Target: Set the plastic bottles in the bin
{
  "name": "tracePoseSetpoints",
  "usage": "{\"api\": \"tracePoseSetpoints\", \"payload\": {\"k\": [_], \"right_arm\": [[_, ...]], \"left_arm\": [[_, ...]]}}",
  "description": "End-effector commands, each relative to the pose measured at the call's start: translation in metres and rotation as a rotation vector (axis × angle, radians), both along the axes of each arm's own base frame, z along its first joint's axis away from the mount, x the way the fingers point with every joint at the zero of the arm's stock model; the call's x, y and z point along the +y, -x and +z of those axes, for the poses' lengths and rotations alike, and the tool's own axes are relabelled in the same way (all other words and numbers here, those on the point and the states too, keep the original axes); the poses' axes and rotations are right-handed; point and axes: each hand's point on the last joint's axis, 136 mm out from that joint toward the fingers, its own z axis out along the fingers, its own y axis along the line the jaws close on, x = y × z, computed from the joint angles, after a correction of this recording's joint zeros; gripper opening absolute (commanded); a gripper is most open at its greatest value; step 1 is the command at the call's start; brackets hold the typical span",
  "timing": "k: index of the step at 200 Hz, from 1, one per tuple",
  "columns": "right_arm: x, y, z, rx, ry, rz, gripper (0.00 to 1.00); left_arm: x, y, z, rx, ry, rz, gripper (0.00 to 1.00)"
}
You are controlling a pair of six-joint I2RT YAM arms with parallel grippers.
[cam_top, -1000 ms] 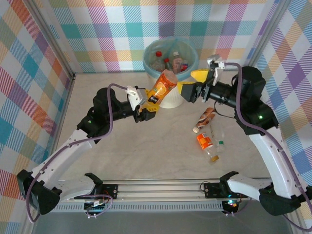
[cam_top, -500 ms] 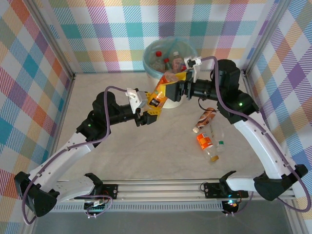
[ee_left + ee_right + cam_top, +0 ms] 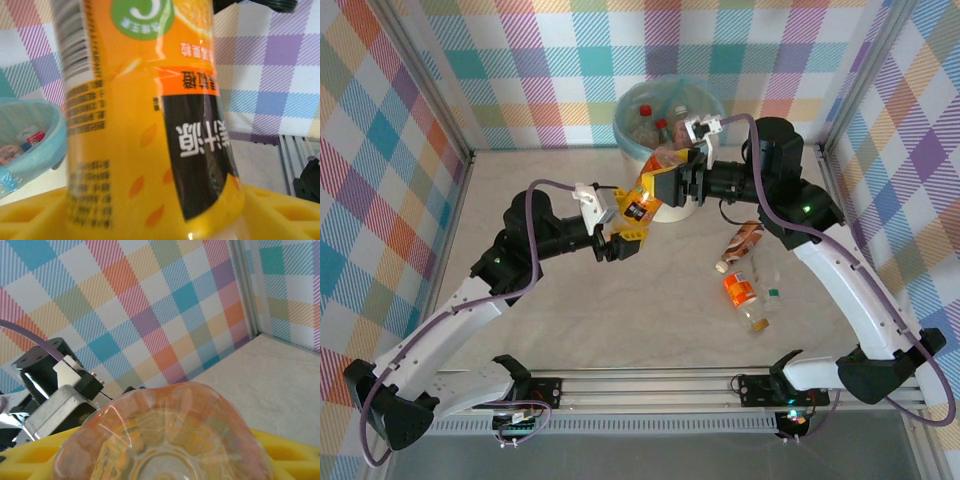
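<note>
Near right on the pale table (image 3: 620,310), a few loose bottles (image 3: 740,288) lie on their sides, well apart from both arms. Mid-table, the left gripper (image 3: 625,238) has the near end of the orange bottle (image 3: 640,205) between its yellow fingers. I cannot tell whether they are pressing or slack. Just beyond, the right gripper (image 3: 658,185) is clamped on the bottle's far, base end. The bottle tilts up in the air before the bin (image 3: 621,118).

This looks like a handover. The right should be firm before the left backs straight off, without dragging the label. It should then carry the bottle over the rim and let go above the opening.

The bottle is thin plastic with a slick, glossy sleeve and a fluted clear base, so it may dent or slip. The bin is round, cream and tapered, with a soft teal liner and bottles inside.
</note>
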Motion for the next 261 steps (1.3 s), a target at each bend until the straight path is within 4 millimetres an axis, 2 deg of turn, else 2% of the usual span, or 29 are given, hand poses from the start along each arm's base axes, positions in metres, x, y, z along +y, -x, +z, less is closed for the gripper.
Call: {"api": "tracePoseSetpoints", "payload": {"k": [1,26,55,86,109,123,149,181,211,261], "right_arm": [[-0.010,-0.002,0.024,-0.092,0.000,-0.059,0.63],[-0.021,-0.015,0.040,-0.182,0.056,-0.161,0.62],[-0.033,-0.044,0.062,-0.329,0.138,-0.299,0.62],[-0.044,-0.094,0.077,-0.451,0.232,-0.453,0.60],[-0.051,-0.139,0.070,-0.438,0.285,-0.530,0.60],[-0.053,-0.165,0.058,-0.417,0.330,-0.561,0.60],[-0.058,-0.202,0.036,-0.375,0.381,-0.595,0.60],[-0.054,-0.230,-0.008,-0.249,0.389,-0.545,0.61],[-0.039,-0.236,-0.061,-0.111,0.433,-0.425,0.63],[-0.022,-0.235,-0.131,0.069,0.498,-0.282,0.64]], "left_arm": [[0.011,0.004,0.022,-0.056,0.041,0.054,0.90],[0.028,-0.001,0.030,-0.083,0.066,0.158,0.99],[0.049,-0.003,0.042,-0.093,0.081,0.266,1.00],[0.063,0.002,0.045,-0.098,0.055,0.311,0.99],[0.070,0.006,0.040,-0.099,0.033,0.331,0.99],[0.073,0.008,0.036,-0.093,0.019,0.341,0.99],[0.077,0.009,0.028,-0.085,0.001,0.356,0.99],[0.079,0.006,0.014,-0.063,-0.031,0.370,0.99],[0.077,0.005,0.006,-0.045,-0.035,0.365,0.99],[0.072,0.008,0.001,-0.016,-0.042,0.331,0.99]]}}
